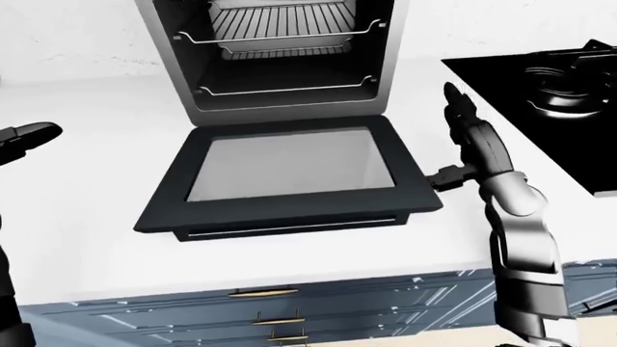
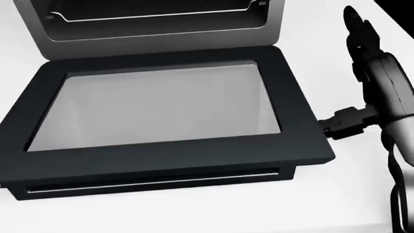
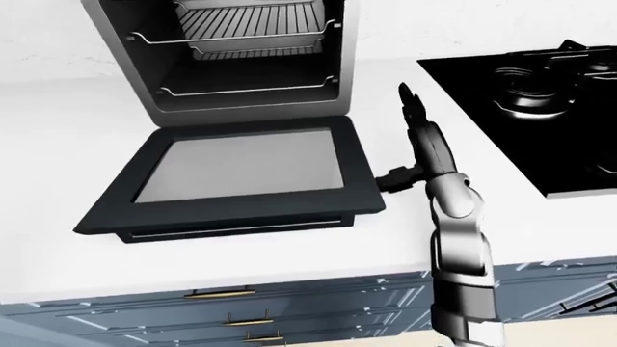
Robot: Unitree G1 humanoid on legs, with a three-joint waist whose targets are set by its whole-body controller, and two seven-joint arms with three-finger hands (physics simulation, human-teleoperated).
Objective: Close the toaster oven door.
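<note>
Step in hand: approach; the toaster oven door lay fully lowered, flat on the white counter, hinged below the toaster oven cavity with its wire racks.
Right robot hand: just beside the door's right edge, fingers extended and open, thumb pointing at the door's lower right corner; whether it touched could not be told.
Left robot hand: well apart, left of the door; only its tip showed, so its state could not be told.
Next move (judged): get fingers under the door's free edge, then swing it up toward the cavity.
Surroundings: black stove right of the door, drawers below.
Obstruction: none visible in the door's arc.
</note>
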